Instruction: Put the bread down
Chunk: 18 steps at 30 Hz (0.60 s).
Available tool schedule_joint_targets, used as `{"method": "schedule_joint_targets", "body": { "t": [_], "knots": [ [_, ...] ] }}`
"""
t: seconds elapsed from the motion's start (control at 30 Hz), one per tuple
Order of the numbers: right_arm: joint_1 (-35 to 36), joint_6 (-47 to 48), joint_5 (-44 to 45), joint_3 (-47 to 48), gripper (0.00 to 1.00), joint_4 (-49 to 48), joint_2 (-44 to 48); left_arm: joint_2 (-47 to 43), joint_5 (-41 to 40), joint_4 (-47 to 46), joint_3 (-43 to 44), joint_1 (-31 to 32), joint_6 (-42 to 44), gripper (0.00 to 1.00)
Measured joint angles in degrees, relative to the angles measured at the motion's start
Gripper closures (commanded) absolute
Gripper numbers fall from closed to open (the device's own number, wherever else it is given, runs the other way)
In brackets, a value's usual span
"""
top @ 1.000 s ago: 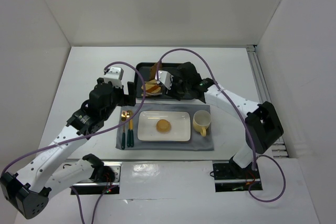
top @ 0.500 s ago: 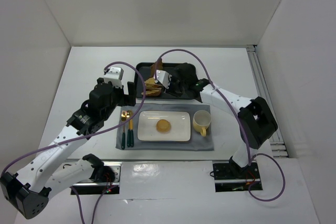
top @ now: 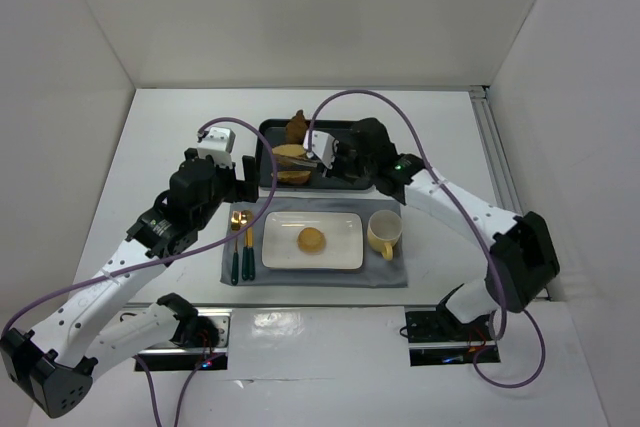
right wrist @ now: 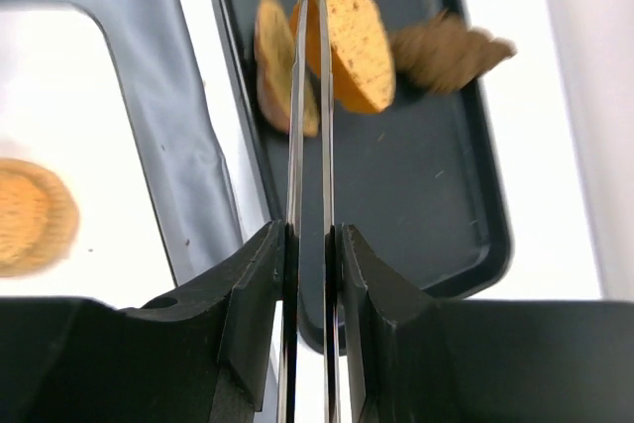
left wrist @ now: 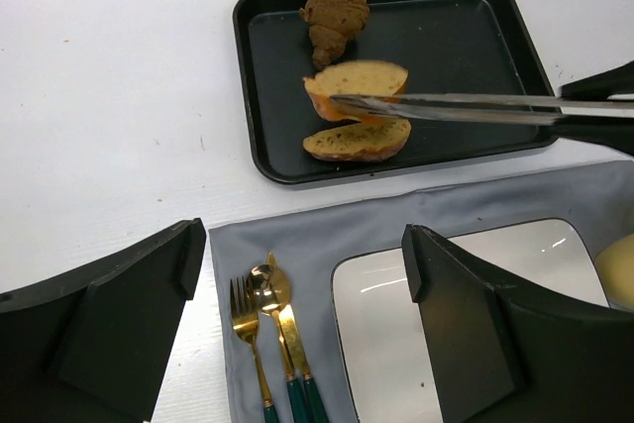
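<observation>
At the tray [left wrist: 248, 66], the bread slice [left wrist: 357, 76], judged light and crumbly, was pinched across its crust by tongs [left wrist: 446, 106] squeezed in the right gripper [right wrist: 309, 245].

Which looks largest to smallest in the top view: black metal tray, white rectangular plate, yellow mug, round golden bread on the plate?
1. black metal tray, partly covered, only narrowly ahead
2. white rectangular plate
3. yellow mug
4. round golden bread

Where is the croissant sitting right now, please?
In the left wrist view the croissant lies toward the far-left corner of the black tray, poking over its far rim, just beyond the bread slice at the tip of the tongs.
</observation>
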<state>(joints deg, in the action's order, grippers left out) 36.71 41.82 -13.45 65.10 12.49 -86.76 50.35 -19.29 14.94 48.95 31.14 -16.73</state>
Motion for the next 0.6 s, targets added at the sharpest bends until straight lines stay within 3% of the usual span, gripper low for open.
{"method": "schedule_joint_targets", "body": {
  "t": [0.27,0.6],
  "knots": [
    [0.0,-0.2,-6.8,-2.1,0.89,3.2,12.6,0.0,-0.2,0.0,0.0,0.0,0.0,0.00],
    [0.0,1.3,-16.8,-5.0,0.89,19.6,20.0,0.0,-1.5,0.0,-0.5,0.0,0.0,0.00]
  ]
}}
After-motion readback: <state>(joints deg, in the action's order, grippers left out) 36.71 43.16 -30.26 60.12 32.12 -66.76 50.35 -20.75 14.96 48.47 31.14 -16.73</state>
